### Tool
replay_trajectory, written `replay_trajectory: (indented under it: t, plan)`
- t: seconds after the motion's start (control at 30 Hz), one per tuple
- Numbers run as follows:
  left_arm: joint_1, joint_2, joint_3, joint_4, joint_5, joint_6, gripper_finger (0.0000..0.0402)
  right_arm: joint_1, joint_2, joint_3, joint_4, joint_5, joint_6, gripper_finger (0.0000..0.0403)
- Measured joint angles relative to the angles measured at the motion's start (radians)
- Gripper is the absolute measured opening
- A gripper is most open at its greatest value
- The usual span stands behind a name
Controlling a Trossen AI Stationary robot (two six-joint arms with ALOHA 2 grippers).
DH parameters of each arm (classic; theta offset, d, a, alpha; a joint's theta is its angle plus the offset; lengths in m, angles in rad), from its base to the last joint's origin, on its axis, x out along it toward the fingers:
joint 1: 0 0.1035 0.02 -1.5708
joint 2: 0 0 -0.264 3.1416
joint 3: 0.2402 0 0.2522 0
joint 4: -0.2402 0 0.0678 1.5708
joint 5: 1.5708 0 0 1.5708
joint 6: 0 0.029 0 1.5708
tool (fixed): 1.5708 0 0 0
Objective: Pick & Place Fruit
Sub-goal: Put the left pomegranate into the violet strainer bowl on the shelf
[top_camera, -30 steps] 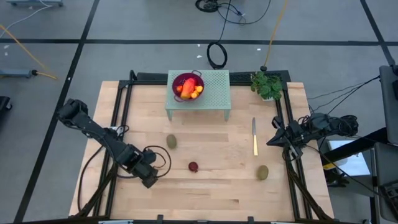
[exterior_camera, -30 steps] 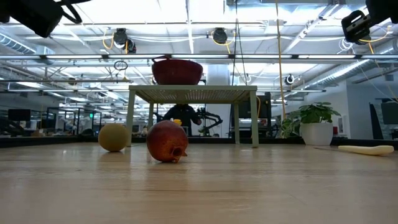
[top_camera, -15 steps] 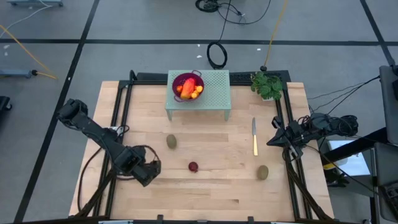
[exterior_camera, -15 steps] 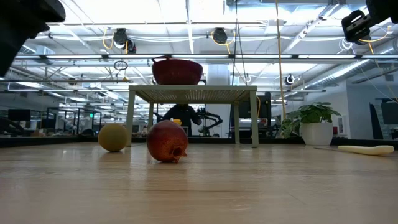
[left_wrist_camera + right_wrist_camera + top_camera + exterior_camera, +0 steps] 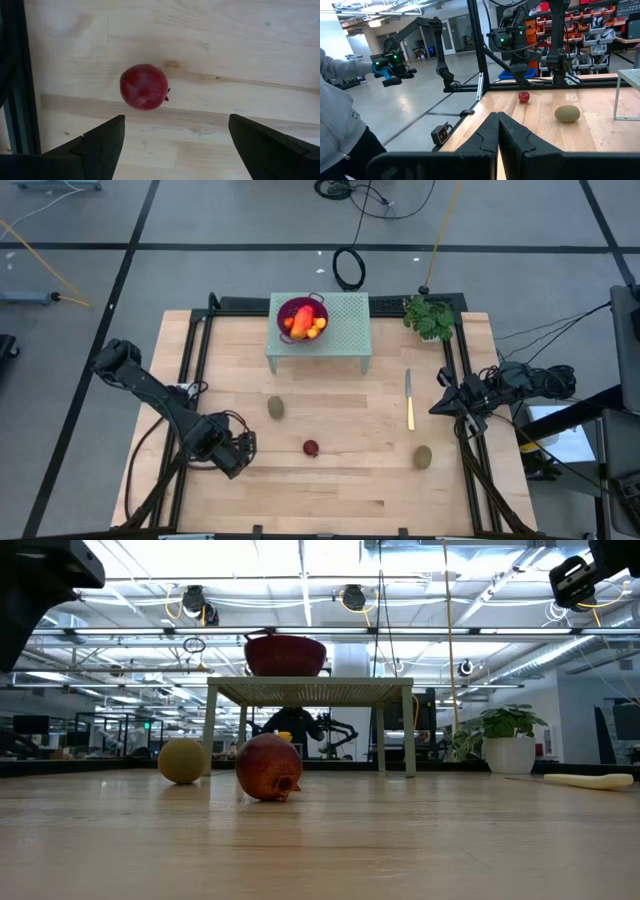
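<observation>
A dark red ball fruit (image 5: 311,448) (image 5: 144,86) lies on the wooden table. One brown-green oval (image 5: 276,408) lies to its far left, another (image 5: 424,457) near the right edge. My left gripper (image 5: 239,452) (image 5: 175,147) hangs open, pointing down, to the left of the red ball and above the table; nothing is between its fingers. My right gripper (image 5: 438,406) (image 5: 497,131) waits shut at the table's right edge. A red-orange oblong and small orange fruits sit in the purple bowl (image 5: 302,318).
The bowl stands on a green mesh stand (image 5: 345,330) at the far middle. A yellow-handled knife (image 5: 409,402) lies right of centre. A potted plant (image 5: 430,317) stands at the far right corner. A dark frame rail (image 5: 12,80) runs along the left edge. A person's grey sleeve (image 5: 337,107) shows beyond the table.
My left gripper has rolled about its own downward-pointing line while staying over the same spot at the near left of the table. The fruits have not moved.
</observation>
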Motion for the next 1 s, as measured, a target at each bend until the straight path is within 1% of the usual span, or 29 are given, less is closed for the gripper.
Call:
replay_trajectory:
  t: [0.13,0.27,0.5,0.63,0.87,1.0]
  plan:
    - [0.0,0.006,0.0,-0.029,0.001,-0.002,0.0353,0.0,0.0,0.0,0.0,0.0,0.0,0.0]
    - [-0.002,0.025,-0.023,-0.04,0.035,-0.005,0.0356,0.0,0.0,0.0,0.0,0.0,0.0,0.0]
    - [-0.005,0.024,-0.122,0.099,0.049,-0.005,0.0354,0.0,0.0,0.0,0.0,0.0,0.0,0.0]
    - [-0.004,0.024,-0.155,0.121,0.049,-0.005,0.0352,0.0,0.0,0.0,0.004,0.001,0.002,0.0]
    - [-0.001,0.024,-0.215,0.207,0.053,0.006,0.0362,0.0,0.0,0.0,0.039,0.002,0.026,0.0]
    - [-0.001,0.024,-0.258,0.271,0.081,0.01,0.036,0.0,0.0,0.0,0.038,0.003,0.027,0.0]
